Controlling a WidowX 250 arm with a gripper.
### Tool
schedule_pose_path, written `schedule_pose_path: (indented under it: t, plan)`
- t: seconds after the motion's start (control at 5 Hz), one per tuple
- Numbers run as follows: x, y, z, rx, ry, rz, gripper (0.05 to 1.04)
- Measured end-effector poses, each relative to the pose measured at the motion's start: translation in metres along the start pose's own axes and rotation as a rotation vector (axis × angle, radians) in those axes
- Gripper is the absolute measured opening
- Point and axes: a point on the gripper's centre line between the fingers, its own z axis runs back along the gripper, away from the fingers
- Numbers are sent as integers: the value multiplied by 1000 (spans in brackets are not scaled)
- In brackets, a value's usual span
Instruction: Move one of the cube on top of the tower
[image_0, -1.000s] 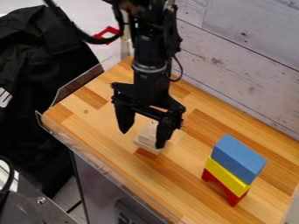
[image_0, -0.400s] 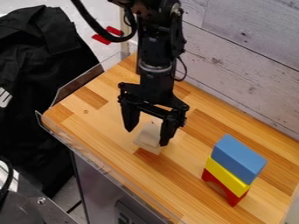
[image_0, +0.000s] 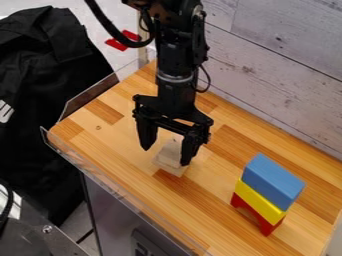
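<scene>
The black gripper (image_0: 165, 156) hangs over the middle of the wooden surface, its two fingers spread apart. Behind and between them is a pale, whitish block (image_0: 169, 156), partly hidden by the right finger; whether the fingers touch it I cannot tell. At the right stands a tower: a red arch-shaped block (image_0: 252, 215) at the bottom, a yellow block (image_0: 259, 201) on it, and a blue block (image_0: 272, 181) on top.
The wooden surface (image_0: 107, 145) has a clear plastic guard (image_0: 90, 95) along its left edge. A whitish plank wall (image_0: 280, 75) borders the back right. Black cloth (image_0: 47, 100) lies beyond the left edge.
Since a second ago the gripper has shifted slightly right, then a little back to the left over the last moment. The blocks of the tower have kept their places.
</scene>
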Motion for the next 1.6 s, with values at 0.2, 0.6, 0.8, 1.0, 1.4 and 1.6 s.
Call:
schedule_pose_path:
  t: [0.2,0.6,0.8,1.0,1.4,1.6]
  plan:
    - [2,0,0,-8,-9,10,1000]
    - [1,0,-8,-25,13,19,1000]
    - [4,1,-14,-39,31,11,1000]
    - [4,2,-19,-41,46,14,1000]
    - [8,1,-25,-60,46,7,663]
    - [10,1,-25,-82,33,17,562]
